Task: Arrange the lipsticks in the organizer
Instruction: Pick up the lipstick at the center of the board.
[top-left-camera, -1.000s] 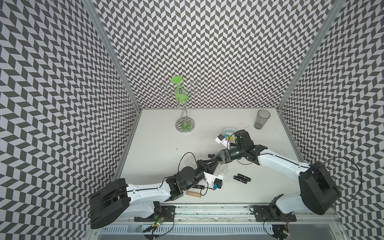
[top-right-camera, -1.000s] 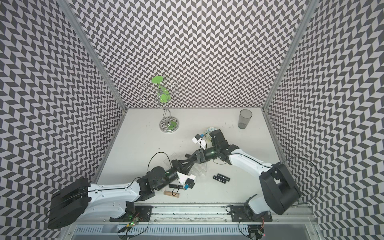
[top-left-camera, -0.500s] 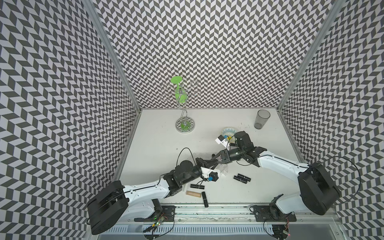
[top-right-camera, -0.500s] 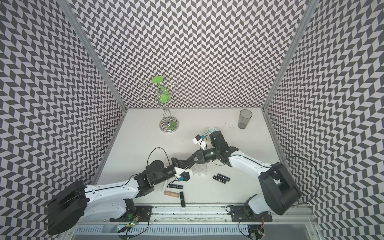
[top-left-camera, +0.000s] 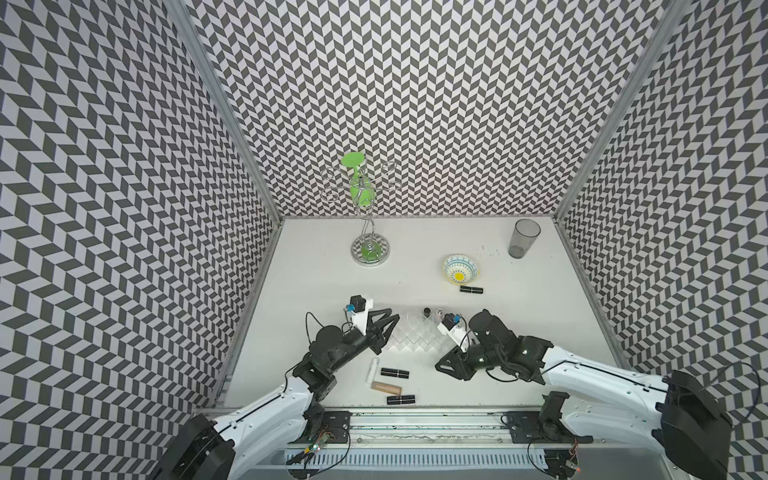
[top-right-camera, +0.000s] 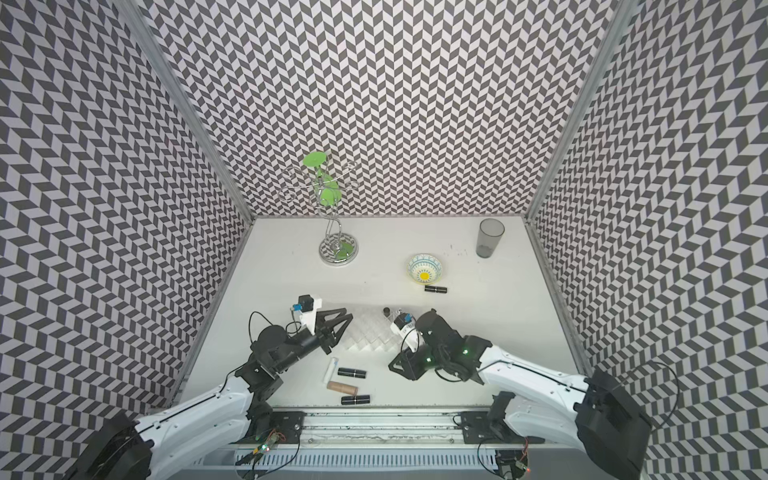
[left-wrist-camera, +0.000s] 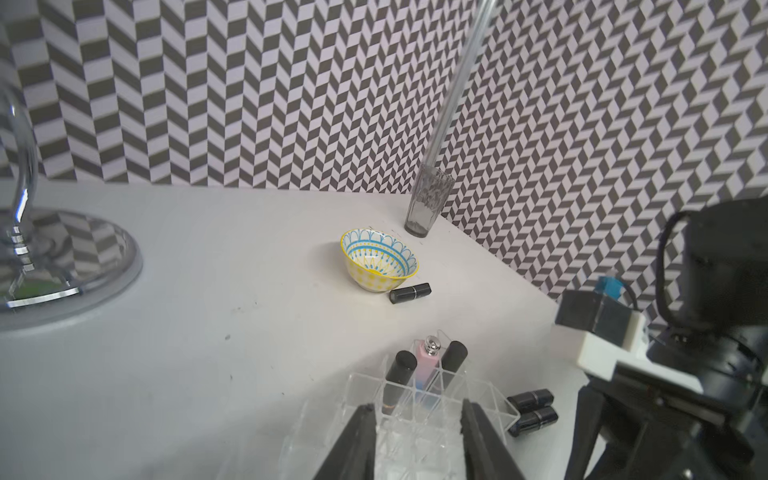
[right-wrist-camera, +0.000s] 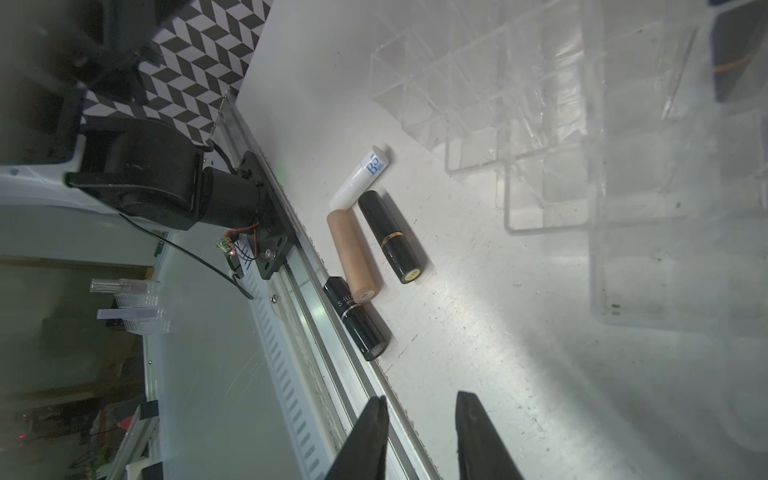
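Left gripper (top-left-camera: 394, 320) hangs empty, jaws parted, at the left edge of the organizer (top-left-camera: 415, 338); three lipsticks (left-wrist-camera: 430, 361) already stand in its back cells. Right gripper (top-left-camera: 451, 372), jaws also apart and empty, points at the front cluster: white tube (top-left-camera: 372, 371), beige tube (top-left-camera: 386, 388), two black tubes (top-left-camera: 395, 373). Fetching the next tube seems in hand; that needs a clean pinch, since these lie crowded. Farther right, another black lipstick (top-left-camera: 471, 289) lies just beside the bowl (top-left-camera: 460, 269).

"B5" — white tube (right-wrist-camera: 360, 176); "SHU" — black tube (right-wrist-camera: 356, 319)
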